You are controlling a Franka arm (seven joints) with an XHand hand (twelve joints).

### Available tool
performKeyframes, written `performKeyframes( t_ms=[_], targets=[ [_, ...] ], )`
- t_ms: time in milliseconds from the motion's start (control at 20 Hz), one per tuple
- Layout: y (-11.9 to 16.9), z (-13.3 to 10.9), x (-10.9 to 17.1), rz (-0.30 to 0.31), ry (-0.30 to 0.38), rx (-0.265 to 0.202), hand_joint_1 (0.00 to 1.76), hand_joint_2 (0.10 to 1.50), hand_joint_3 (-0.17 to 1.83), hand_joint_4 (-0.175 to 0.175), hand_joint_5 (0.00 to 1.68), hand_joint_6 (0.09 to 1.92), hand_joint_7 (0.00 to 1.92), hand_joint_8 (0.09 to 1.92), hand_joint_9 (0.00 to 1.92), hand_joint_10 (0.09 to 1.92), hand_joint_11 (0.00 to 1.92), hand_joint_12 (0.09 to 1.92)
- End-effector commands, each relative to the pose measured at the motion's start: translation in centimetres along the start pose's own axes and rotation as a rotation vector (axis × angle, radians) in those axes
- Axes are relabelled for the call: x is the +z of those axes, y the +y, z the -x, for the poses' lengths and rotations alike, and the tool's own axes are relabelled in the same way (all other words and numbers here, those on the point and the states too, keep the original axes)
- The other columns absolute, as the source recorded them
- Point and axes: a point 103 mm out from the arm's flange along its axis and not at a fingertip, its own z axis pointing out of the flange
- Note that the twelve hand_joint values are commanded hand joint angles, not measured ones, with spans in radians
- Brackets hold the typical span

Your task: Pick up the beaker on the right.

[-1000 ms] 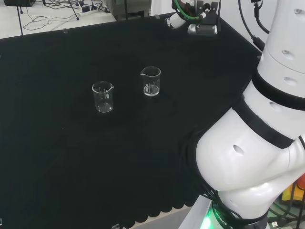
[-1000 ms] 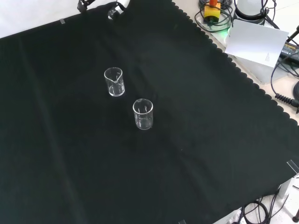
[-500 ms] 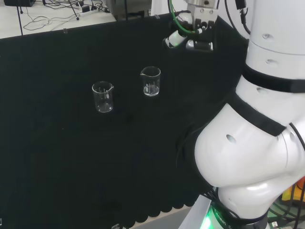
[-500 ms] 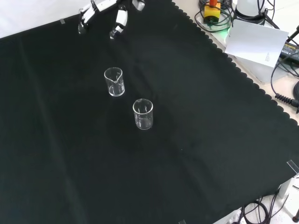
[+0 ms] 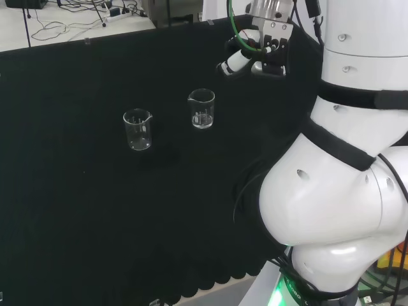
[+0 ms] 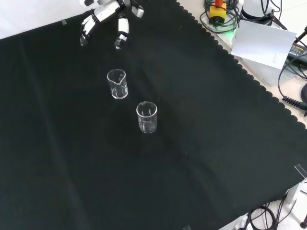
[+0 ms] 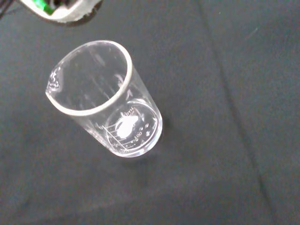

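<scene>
Two clear glass beakers stand upright on the black cloth. In the head view one beaker (image 5: 201, 109) is to the right and the other beaker (image 5: 138, 129) to the left. In the front view the first beaker (image 6: 117, 84) is farther off and the second beaker (image 6: 147, 117) nearer. My hand (image 5: 255, 54) hangs above the cloth, up and to the right of the right-hand beaker in the head view, apart from it. In the front view the hand (image 6: 111, 13) has its fingers (image 6: 122, 34) spread and pointing down, holding nothing. The wrist view looks down into one beaker with a little clear liquid in it.
The scalloped cloth edge (image 6: 240, 67) runs along the right in the front view, with a white box (image 6: 264, 45) and cables beyond it. The arm's white links (image 5: 344, 159) stand at the right of the head view.
The hand has come down and toward the beakers over the last second, moving farther into the front view from the top. Both beakers stay where they were.
</scene>
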Motion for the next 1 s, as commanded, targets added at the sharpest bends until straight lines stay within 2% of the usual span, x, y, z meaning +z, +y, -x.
performKeyframes(
  t_ms=[50, 200, 350, 550, 800, 1000],
  targets=[
    [0.4, 0.3, 1.6, -0.032, 0.019, -0.056, 0.76, 0.59, 0.55, 0.012, 0.28, 0.09, 0.11, 0.53, 0.20, 0.65, 0.00, 1.24],
    [0.6, 0.1, 2.4, -0.034, 0.023, -0.082, 0.75, 0.58, 0.55, 0.008, 0.29, 0.09, 0.14, 0.54, 0.21, 0.66, 0.00, 1.23],
    [0.6, 0.1, 3.1, -0.005, 0.042, -0.112, 0.77, 0.57, 0.54, 0.003, 0.33, 0.09, 0.16, 0.55, 0.24, 0.66, 0.00, 1.24],
    [0.7, -0.1, 3.7, -0.017, 0.041, -0.146, 0.79, 0.56, 0.53, 0.001, 0.37, 0.09, 0.19, 0.56, 0.26, 0.66, 0.00, 1.27],
    [1.0, -0.3, 4.5, -0.003, 0.063, -0.193, 0.85, 0.55, 0.56, -0.003, 0.40, 0.09, 0.20, 0.56, 0.28, 0.64, 0.00, 1.27],
    [1.4, 0.0, 5.3, 0.000, 0.080, -0.208, 0.87, 0.54, 0.59, -0.006, 0.41, 0.09, 0.21, 0.57, 0.29, 0.63, 0.00, 1.28]
  ],
)
